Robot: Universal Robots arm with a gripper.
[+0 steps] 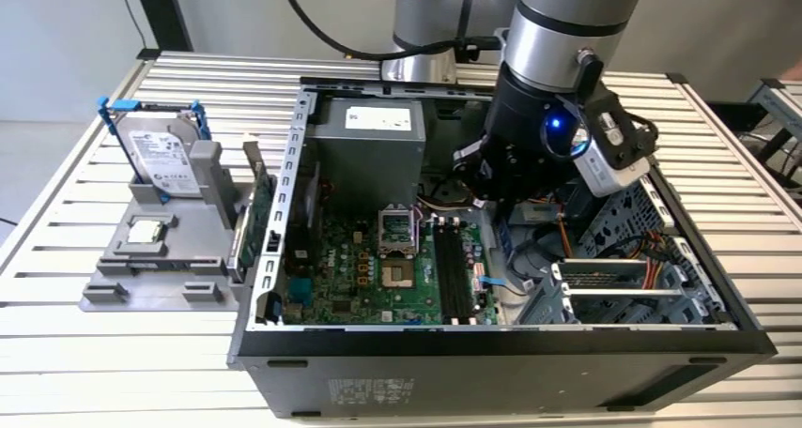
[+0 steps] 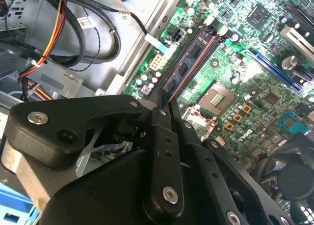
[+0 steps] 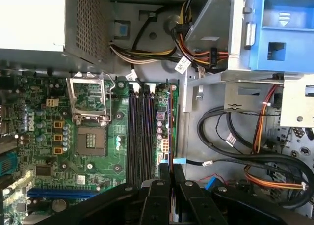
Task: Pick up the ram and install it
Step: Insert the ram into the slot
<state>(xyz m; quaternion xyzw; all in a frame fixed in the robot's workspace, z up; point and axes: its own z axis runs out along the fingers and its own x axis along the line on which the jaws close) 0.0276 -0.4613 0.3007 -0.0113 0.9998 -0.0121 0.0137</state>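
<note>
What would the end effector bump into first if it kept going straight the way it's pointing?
Probably the green motherboard, close beside the black memory slots. The end effector points down at it with the ram clamped ahead, so the ram would touch first; depth is unclear.

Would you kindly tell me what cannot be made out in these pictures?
Second wrist view: the gripper covers the near end of the ram; whether it is seated is unclear.
First wrist view: the ram is edge-on, its labels unseen.
Exterior view: the arm's wrist hides both.
</note>
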